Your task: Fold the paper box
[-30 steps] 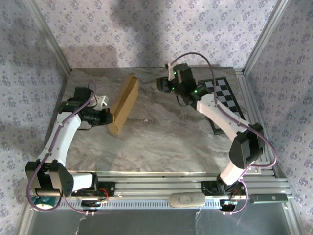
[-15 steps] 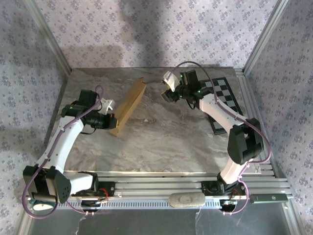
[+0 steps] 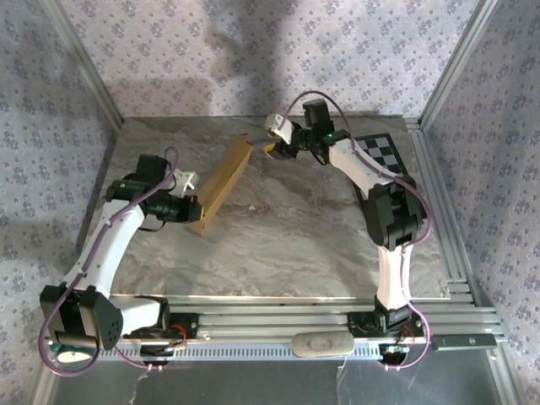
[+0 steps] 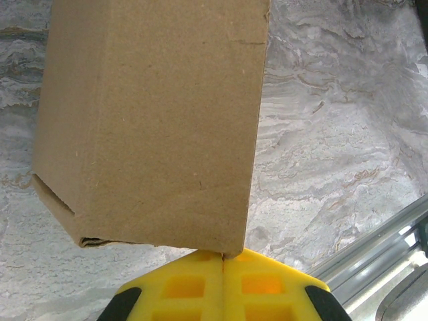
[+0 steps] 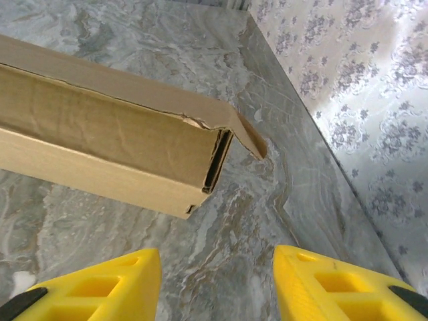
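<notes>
From above, your right arm has shifted a little left over the far side of the marble table point(image 3: 295, 245) in the last second. The right gripper point(image 3: 272, 148) has moved only a little and sits just beside the far end of the paper box point(image 3: 221, 179). The box has settled, tilting and dropping a little early on, then holding its place. It is held up above the table by the left gripper, running diagonally from near-left to far-right over the left half of the table. That puts one gripper at each end, so I judge the end flaps come next. The left arm is bent at the elbow, with the left gripper point(image 3: 192, 209) at the box's near end. The right arm reaches far out, its wrist turned left.

In the left wrist view, the yellow fingers point(image 4: 180, 287) are pressed together and the box's lower corner runs straight into their seam. Your left hand is clamped on the box there – a thin hold, I'd judge, right at the edge.

In the right wrist view, your two fingers point(image 5: 87, 281) stand wide apart and hold nothing, with bare marble between them. Just beyond lies the box's far end, its wall layers gaping and a loose flap point(image 5: 244, 130) bent outward – not yet tucked.
</notes>
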`<action>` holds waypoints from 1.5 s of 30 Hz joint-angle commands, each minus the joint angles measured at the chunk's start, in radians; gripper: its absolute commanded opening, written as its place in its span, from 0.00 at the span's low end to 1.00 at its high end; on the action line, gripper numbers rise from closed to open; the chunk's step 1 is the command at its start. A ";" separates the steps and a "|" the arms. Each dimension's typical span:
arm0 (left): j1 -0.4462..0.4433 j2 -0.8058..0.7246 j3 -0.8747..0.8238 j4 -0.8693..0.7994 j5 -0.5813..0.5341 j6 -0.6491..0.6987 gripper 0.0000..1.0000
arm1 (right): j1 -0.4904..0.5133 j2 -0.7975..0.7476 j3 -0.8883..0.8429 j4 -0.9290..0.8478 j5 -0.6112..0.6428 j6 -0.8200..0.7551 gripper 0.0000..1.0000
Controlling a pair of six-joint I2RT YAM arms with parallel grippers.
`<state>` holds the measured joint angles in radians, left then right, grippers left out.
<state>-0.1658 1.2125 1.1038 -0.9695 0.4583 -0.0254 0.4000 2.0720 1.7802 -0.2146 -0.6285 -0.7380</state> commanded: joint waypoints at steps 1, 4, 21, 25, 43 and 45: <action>0.000 -0.004 0.010 -0.031 0.002 0.025 0.00 | 0.016 0.080 0.111 -0.048 -0.039 -0.048 0.48; 0.000 -0.006 0.008 -0.032 -0.004 0.023 0.00 | 0.017 0.134 0.182 -0.051 -0.068 -0.025 0.47; 0.000 -0.007 0.005 -0.032 -0.012 0.018 0.00 | 0.052 0.316 0.469 -0.178 -0.050 0.020 0.42; -0.001 -0.007 0.004 -0.032 -0.014 0.017 0.00 | 0.061 0.332 0.499 -0.188 -0.045 0.021 0.37; 0.097 0.011 -0.022 0.043 -0.047 -0.066 0.00 | 0.090 0.236 0.481 -0.351 0.034 0.161 0.00; 0.105 0.020 -0.022 0.062 -0.050 -0.074 0.00 | 0.092 0.226 0.485 -0.373 0.060 0.215 0.00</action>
<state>-0.0734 1.2137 1.0897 -0.9386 0.4286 -0.0738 0.4740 2.3608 2.2669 -0.5064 -0.6006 -0.6170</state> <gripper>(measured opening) 0.041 0.041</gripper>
